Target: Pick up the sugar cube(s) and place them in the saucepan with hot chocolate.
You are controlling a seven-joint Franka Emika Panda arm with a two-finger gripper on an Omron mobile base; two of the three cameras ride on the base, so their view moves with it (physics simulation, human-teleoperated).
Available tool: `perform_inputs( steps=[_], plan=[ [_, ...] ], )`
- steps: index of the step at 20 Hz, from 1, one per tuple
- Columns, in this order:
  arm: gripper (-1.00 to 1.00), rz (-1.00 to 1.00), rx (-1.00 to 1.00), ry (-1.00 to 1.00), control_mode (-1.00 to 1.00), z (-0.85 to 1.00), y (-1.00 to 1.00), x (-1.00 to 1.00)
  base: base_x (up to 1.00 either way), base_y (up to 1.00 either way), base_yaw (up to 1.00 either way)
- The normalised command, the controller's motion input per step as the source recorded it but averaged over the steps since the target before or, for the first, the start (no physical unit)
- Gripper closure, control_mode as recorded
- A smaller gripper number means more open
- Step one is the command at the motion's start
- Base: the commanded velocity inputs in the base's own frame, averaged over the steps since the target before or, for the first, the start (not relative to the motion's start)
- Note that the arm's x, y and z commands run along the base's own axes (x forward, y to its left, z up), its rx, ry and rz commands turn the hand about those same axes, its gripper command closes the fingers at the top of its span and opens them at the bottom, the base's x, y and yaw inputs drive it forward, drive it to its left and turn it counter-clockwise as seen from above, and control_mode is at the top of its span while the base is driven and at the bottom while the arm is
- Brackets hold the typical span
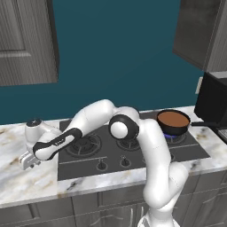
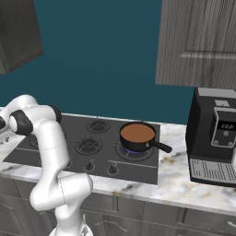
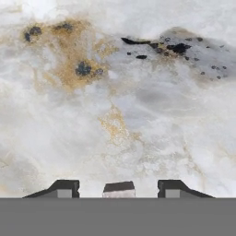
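So in the hand view I've got a sugar cube (image 3: 119, 187) sitting between the fingertips (image 3: 64, 188) on the marble desk (image 3: 138, 115), jaws spread with gaps on both sides, not clenched on it. The gripper (image 1: 27, 162) hovers low left of the stove (image 1: 133, 148); the saucepan (image 1: 173, 121) with hot chocolate sits on the right burner.

Teal wall (image 1: 119, 53); grey wood cabinets (image 2: 198, 41); marble counter (image 1: 26, 177); black cooktop (image 1: 133, 153).

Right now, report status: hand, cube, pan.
Hand low over marble counter, fingers either side of sugar cube, not gripping yet. Saucepan on right burner, chocolate inside. Nothing between.
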Motion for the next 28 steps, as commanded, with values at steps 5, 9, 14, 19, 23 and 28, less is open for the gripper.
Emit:
perform_inputs(
  steps=[5,9,14,19,23,28],
  plan=[
    [1.0,0.0,0.0,0.0,-1.0,-0.19,-0.09,0.0,0.0,0.0,0.0],
    [1.0,0.0,0.0,0.0,-1.0,-0.21,-0.02,-0.01,0.0,0.0,0.0],
    [1.0,0.0,0.0,0.0,-1.0,-0.06,-0.11,0.0,0.0,0.0,0.0],
    [1.0,0.0,0.0,-0.03,-1.0,0.22,-0.44,-0.05,0.0,0.0,0.0],
    [1.0,0.0,0.03,-0.11,-1.0,0.45,-0.7,-0.25,0.0,0.0,0.0],
    [1.0,0.0,0.08,-0.15,-1.0,0.44,-0.65,-0.12,0.0,0.0,0.0]
  ],
)
